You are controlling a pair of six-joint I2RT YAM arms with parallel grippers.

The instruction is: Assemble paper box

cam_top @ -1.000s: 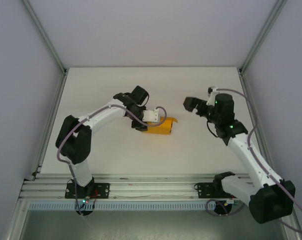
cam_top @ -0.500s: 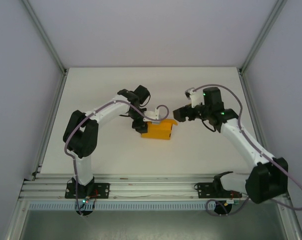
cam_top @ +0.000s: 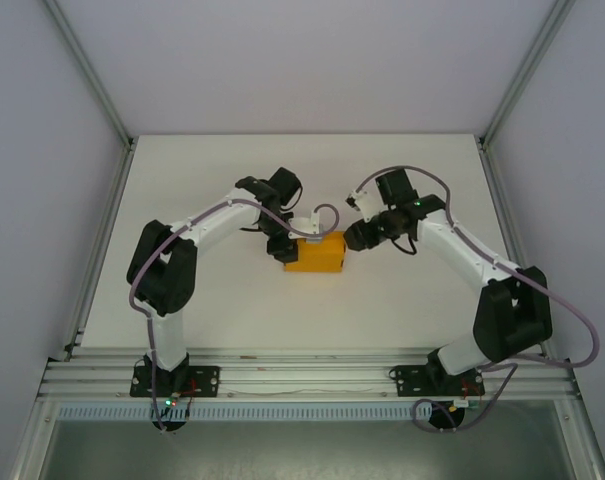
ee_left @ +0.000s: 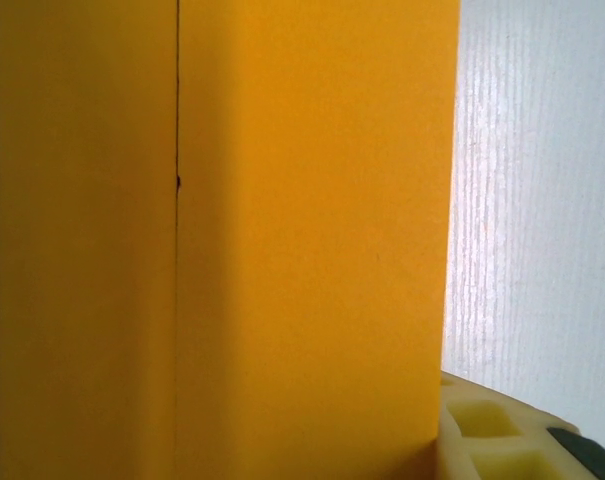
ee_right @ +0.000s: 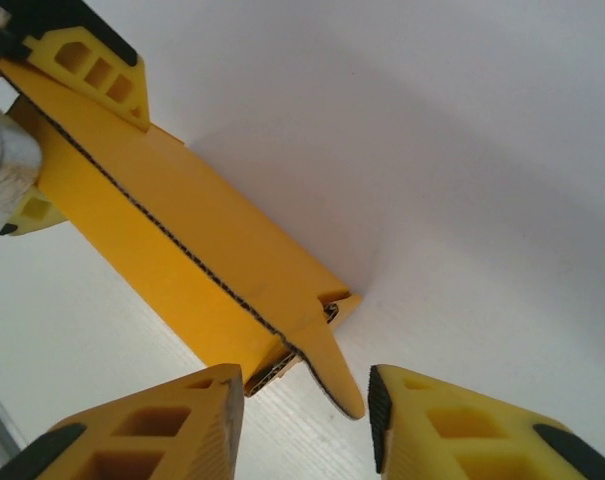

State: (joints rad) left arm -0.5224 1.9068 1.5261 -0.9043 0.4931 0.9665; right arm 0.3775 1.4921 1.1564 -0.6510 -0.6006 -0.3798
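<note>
The paper box (cam_top: 320,253) is a small orange box held up above the white table, mid-way between the arms. My left gripper (cam_top: 283,246) is at its left end, shut on the card. In the left wrist view the orange box wall (ee_left: 282,230) fills the frame, with one yellow fingertip (ee_left: 497,440) beside it. My right gripper (cam_top: 354,236) is at the box's right end. In the right wrist view it (ee_right: 307,410) stands open, with a pointed orange flap (ee_right: 332,375) of the box (ee_right: 182,240) sticking out between its fingers without touching them.
The white table (cam_top: 402,300) is bounded by a metal rail (cam_top: 282,375) at the near edge and grey walls on both sides. The left gripper's fingers (ee_right: 87,55) clamp the far end of the box in the right wrist view.
My right arm has swung left from open table to the box's right end. The box, held by the left gripper, has shifted slightly and now sits squarer.
</note>
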